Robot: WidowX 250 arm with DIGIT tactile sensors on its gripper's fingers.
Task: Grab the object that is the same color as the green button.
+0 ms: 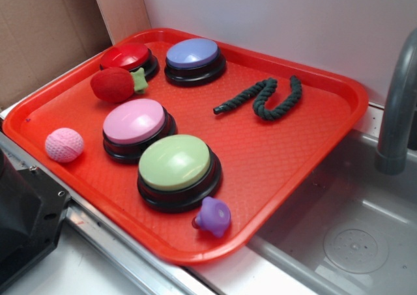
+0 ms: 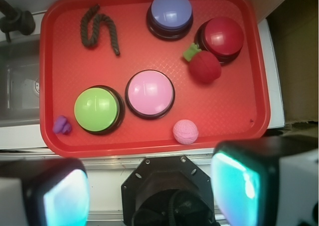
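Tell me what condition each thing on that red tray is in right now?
rope piece: lying loose in curves, untouched.
green button: upright, nothing pressing it.
pink button: upright, unpressed.
lavender button: upright, unpressed.
red button: upright, strawberry against it.
plush strawberry: on its side.
pink ball: resting free.
gripper: open, empty.

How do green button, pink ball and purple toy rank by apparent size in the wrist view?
Largest to smallest:
1. green button
2. pink ball
3. purple toy

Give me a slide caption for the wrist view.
Open gripper above a red tray holding the green rope, green button and other toys.
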